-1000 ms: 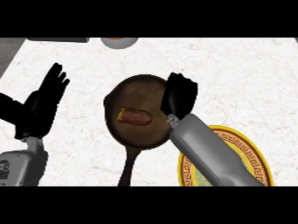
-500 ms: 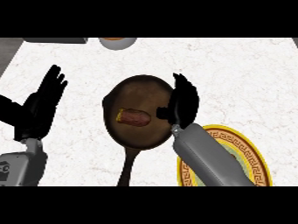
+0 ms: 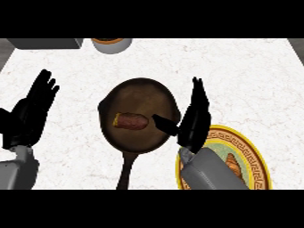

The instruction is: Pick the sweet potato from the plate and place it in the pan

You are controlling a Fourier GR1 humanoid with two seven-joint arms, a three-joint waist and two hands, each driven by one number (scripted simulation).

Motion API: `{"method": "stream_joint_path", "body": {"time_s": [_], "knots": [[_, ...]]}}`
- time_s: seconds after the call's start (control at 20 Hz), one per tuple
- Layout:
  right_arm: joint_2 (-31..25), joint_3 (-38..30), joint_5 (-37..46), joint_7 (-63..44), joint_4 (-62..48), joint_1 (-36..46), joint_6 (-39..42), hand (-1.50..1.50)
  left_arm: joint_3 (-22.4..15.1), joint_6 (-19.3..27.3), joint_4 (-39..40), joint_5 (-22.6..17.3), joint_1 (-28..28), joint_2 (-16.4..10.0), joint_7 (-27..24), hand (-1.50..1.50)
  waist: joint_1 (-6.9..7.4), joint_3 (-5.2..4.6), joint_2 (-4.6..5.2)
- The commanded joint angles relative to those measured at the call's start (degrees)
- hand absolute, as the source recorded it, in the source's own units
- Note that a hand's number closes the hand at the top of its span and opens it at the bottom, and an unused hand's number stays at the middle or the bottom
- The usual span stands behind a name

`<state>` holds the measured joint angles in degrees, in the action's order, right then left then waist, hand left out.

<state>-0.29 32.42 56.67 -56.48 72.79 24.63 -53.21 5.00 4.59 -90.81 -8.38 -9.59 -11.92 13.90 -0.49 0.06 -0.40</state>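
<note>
1. Counter [image 3: 246, 75]: pale speckled top, everything's on it.
2. Pan [image 3: 137, 95]: dark, mid-view, handle pointing back at me.
3. Plate [image 3: 243, 136]: yellow rim, just right of the pan, partly under my right forearm. Brownish pastry-looking thing on it, can't tell what exactly.
4. Left hand [image 3: 32, 111]: open, fingers up, resting at the left, well apart from the pan.
5. Right hand [image 3: 195, 118]: edge-on by the pan's right rim, fingers straight, thumb poking out over the pan, holding nothing.
6. Sweet potato [image 3: 131, 121]: lying in the pan, a bit left of centre, my thumb tip just beside it.
7. IMO the drop's done, so the step is getting out clean. Go up first, then back twd me, thumb kept off the potato & the rim.
</note>
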Motion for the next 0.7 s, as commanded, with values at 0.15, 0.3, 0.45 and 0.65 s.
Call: {"method": "stream_joint_path", "body": {"time_s": [0.15, 0.3, 0.45, 0.65], "knots": [[-2.3, 7.8, -2.8, 5.3, 23.6, -19.0, -10.2, -1.50, 1.3, 0.2, 1.0, 0.1, 0.9, 0.0, -1.9, 0.00, -1.66, -0.02, -0.08], [-7.3, 14.9, -2.9, 9.6, 31.9, -28.9, -11.7, -1.50, 0.4, -0.4, -2.3, -0.5, 2.2, -0.1, 0.9, 0.00, -0.54, -0.01, 0.02], [-12.3, 18.0, -1.5, 13.6, 36.9, -36.5, -15.3, -1.50, -0.5, 1.5, -3.1, 1.3, -0.1, 0.5, 2.5, 0.00, -0.33, -0.01, 0.12], [-16.5, 19.3, -2.1, 17.7, 39.5, -42.7, -17.3, -1.50, 0.0, 0.3, -3.8, 0.4, 0.8, 0.7, 2.6, 0.00, 0.13, -0.04, 0.26]]}}
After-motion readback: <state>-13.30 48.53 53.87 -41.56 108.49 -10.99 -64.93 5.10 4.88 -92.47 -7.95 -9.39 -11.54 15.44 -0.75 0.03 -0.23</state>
